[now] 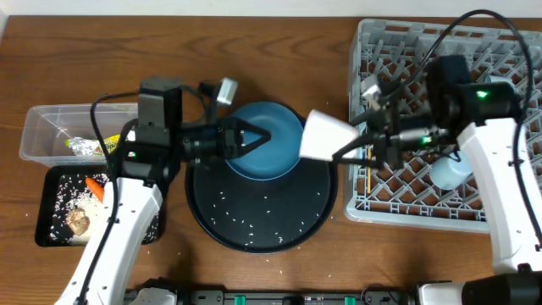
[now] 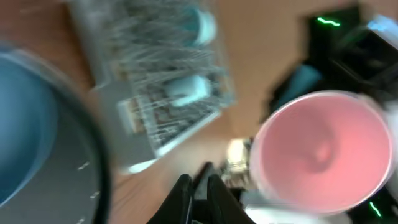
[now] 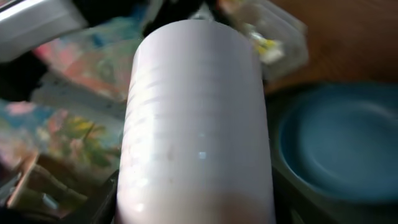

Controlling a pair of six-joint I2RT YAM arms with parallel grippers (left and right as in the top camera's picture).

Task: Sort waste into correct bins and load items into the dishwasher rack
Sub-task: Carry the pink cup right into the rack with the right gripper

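Note:
My right gripper [image 1: 345,144] is shut on the pink cup [image 1: 326,135], holding it on its side in the air between the dark-blue plate [image 1: 275,157] and the dishwasher rack [image 1: 508,203]. In the right wrist view the pink cup [image 3: 196,124] fills the frame between my fingers, with the plate [image 3: 339,143] beyond it. My left gripper [image 1: 268,135] hovers over the plate, shut and empty. Its wrist view is blurred; the shut gripper [image 2: 199,186] faces the cup's [image 2: 320,152] pink opening. A light-blue cup [image 1: 449,169] lies in the rack.
The plate rests on a round black tray [image 1: 262,216] dotted with rice grains. At the left, a clear tub [image 1: 47,127] holds crumpled foil [image 1: 83,146] and a wrapper [image 1: 108,146]. A black tray [image 1: 49,229] holds rice, a carrot piece [image 1: 95,188] and a brown lump [image 1: 78,220].

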